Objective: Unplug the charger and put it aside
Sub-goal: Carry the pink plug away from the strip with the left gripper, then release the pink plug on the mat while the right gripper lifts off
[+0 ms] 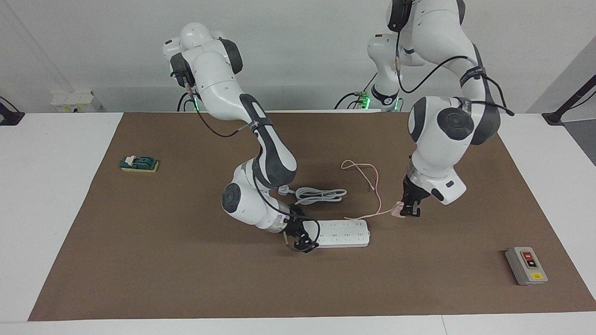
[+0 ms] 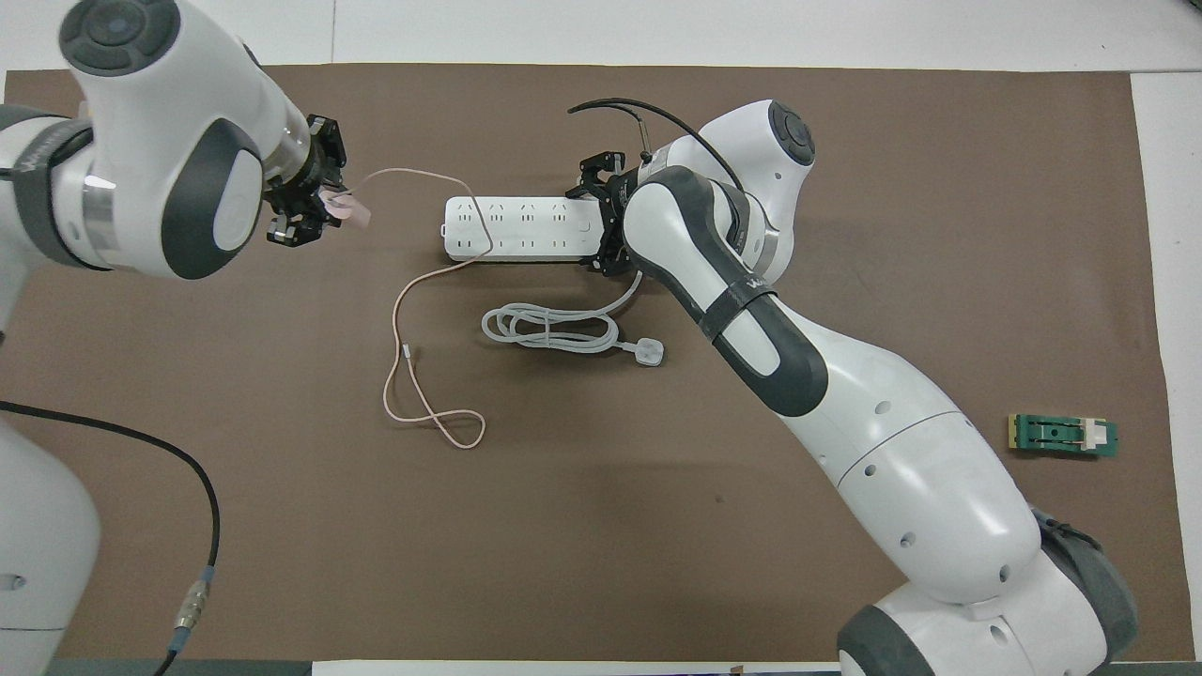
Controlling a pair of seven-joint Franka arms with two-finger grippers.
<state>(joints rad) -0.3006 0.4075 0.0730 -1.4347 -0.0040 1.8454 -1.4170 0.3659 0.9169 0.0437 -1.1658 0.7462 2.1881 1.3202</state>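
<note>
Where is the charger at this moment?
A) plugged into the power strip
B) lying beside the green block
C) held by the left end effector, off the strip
C: the left end effector grips the charger beside the strip, cable trailing.

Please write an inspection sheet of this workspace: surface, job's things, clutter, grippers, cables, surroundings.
Surface: brown mat on a white table.
Job's things: charger out of the power strip, held by the left gripper raised over the mat, toward the left arm's end.
Clutter: green block at the right arm's end; grey switch box at the left arm's end.
Grippers: left gripper shut on the charger; right gripper at the strip's end, seemingly holding it.
Cables: pink cable trails from the charger, crossing the strip; coiled white cord beside the strip, nearer the robots.
Surroundings: white wall.
</note>
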